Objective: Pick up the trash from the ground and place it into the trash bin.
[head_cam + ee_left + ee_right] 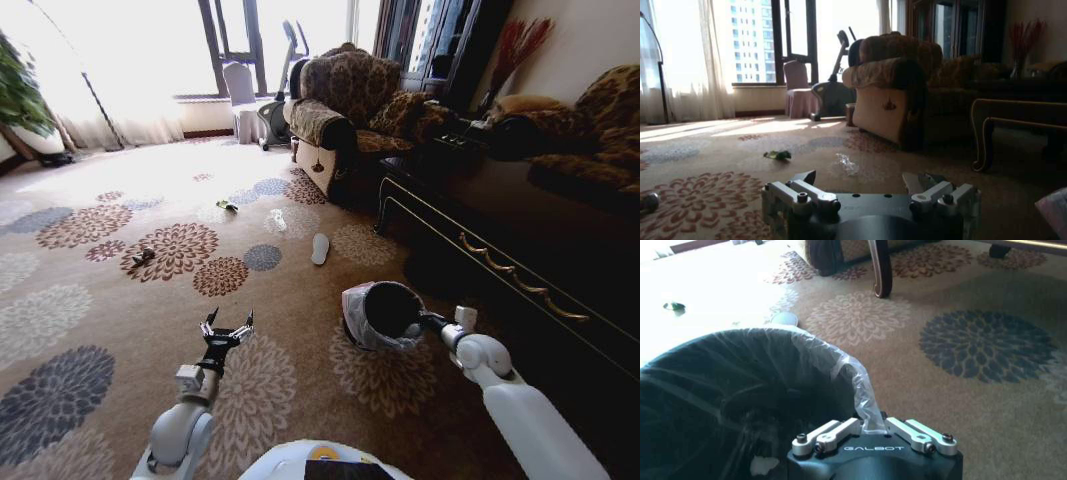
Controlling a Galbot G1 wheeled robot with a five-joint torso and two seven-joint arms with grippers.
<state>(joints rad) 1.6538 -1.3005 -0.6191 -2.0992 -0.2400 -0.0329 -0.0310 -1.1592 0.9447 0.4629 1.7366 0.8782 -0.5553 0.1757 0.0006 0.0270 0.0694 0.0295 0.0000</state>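
I'm standing on the flowered carpet (pixel 90 330) with the trash bin (pixel 383 315) carried low on my right side, beside the dark cabinet (pixel 500 230). The right gripper (pixel 432 322) is pinched onto the bin's rim, fingers closed over the liner fold. The left gripper (pixel 228 329) hangs in front of me above the carpet, fingers spread wide, nothing in them.

The litter lies well ahead: a crumpled piece of clear plastic nearest the sofa (pixel 345 100), a green wrapper (pixel 228 206) beyond it, and a small dark piece (pixel 143 256) off to the left on a red flower. A white slipper (pixel 319 248) lies between me and the clear plastic; I judge it no trash and would steer around it.

To do this well, I'd close in until one item sits just under the open left hand, keeping the bin level and near so the drop is short.

The left wrist view gives me the clear plastic and wrapper (pixel 778 155) low and side-on, apart from each other. The right wrist view shows the liner (pixel 840 360) clamped at the right fingers (pixel 870 426), and a white scrap (pixel 763 466) low inside the bin; the rest of the inside is too dark to tell.
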